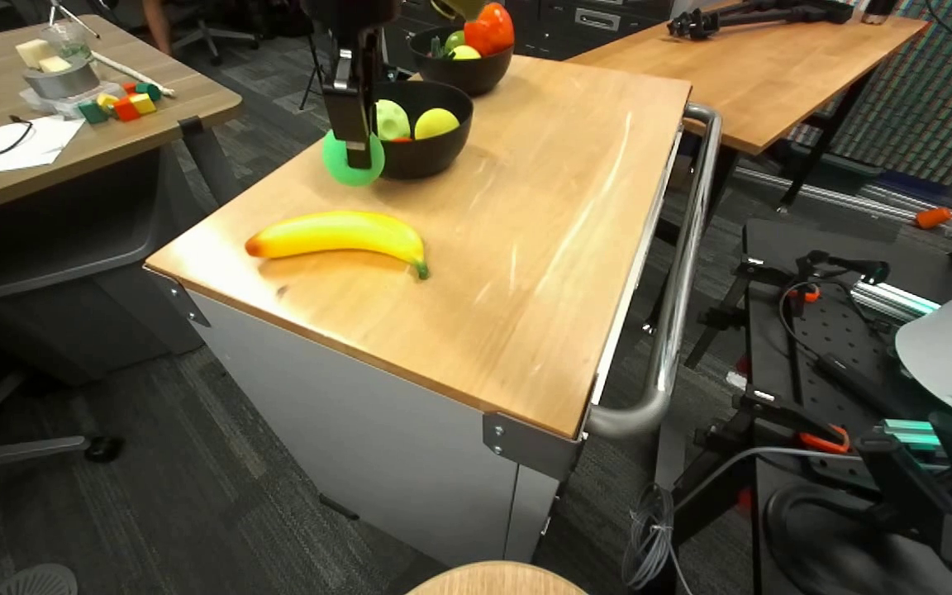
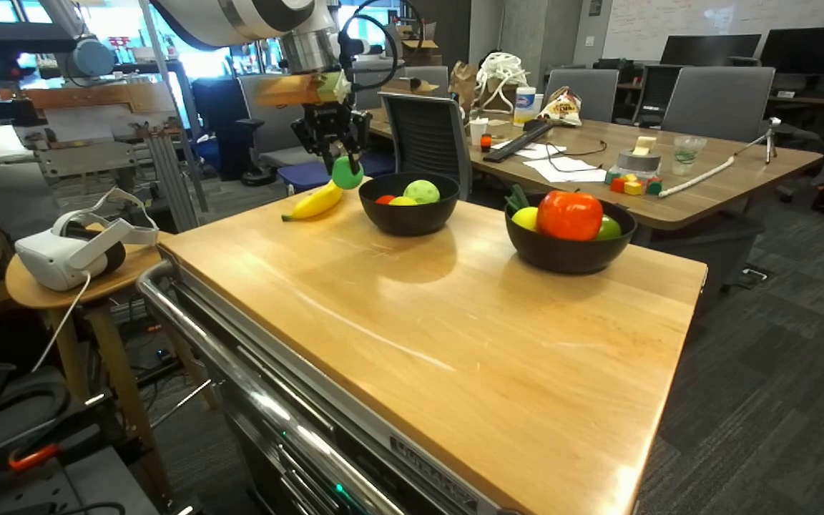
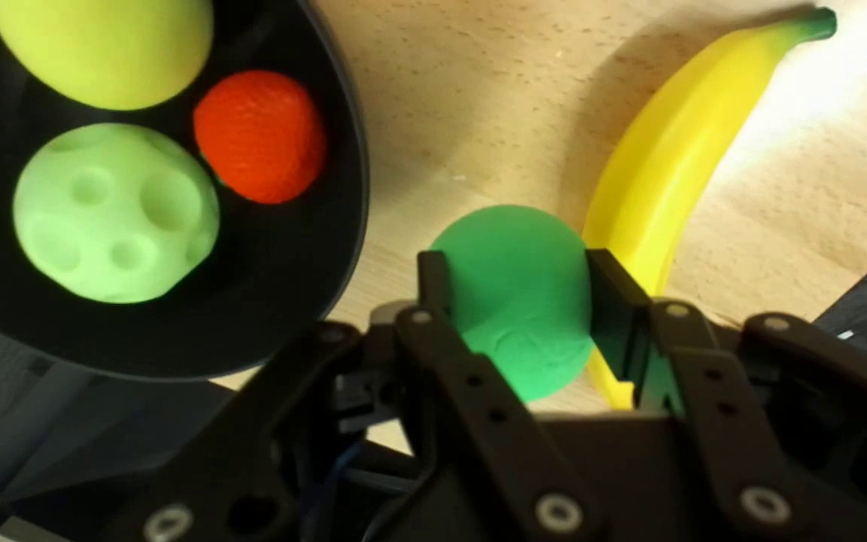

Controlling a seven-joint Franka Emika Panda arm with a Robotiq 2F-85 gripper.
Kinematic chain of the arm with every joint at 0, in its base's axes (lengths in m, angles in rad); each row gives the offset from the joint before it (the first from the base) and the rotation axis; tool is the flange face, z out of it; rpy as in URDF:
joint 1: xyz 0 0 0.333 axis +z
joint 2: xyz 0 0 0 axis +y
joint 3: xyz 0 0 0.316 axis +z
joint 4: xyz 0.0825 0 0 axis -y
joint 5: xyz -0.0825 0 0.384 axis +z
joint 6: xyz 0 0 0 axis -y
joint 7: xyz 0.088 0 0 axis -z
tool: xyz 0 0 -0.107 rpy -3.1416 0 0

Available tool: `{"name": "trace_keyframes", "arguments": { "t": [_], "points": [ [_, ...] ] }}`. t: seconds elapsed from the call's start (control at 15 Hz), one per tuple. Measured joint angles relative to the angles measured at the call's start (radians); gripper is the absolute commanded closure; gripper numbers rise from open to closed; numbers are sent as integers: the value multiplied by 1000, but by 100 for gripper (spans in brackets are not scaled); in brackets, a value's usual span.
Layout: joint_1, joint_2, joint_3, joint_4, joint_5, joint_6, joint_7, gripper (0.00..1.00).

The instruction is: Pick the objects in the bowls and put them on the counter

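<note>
My gripper is shut on the bright green ball, a pad on either side. In both exterior views the ball hangs over the wooden counter, beside a black bowl. On the counter lies the yellow banana, partly behind my right finger in the wrist view. That bowl contains a pale green dimpled ball, a yellow-green fruit and a red fruit. Another black bowl bears a large orange-red fruit, a yellow fruit, a green fruit and a dark green piece.
A metal rail runs along one long side of the counter. Close by are a wooden desk with blocks and papers, and a stool carrying a white headset. An office chair stands behind the bowls.
</note>
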Motion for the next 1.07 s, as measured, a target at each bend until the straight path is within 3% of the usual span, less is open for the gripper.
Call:
{"name": "trace_keyframes", "arguments": {
  "t": [0.47, 0.73, 0.8, 0.87, 1.07],
  "points": [
    [9, -42, 0, 4, -5, -165, 12, 78],
    [14, -115, -1, -77, -4, -177, 100, 78],
    [14, -126, -3, -108, -1, -167, 130, 71],
    [14, -134, -6, -142, 3, -148, 159, 29],
    [10, -143, -11, -227, 18, -49, 226, 23]
  ]
}}
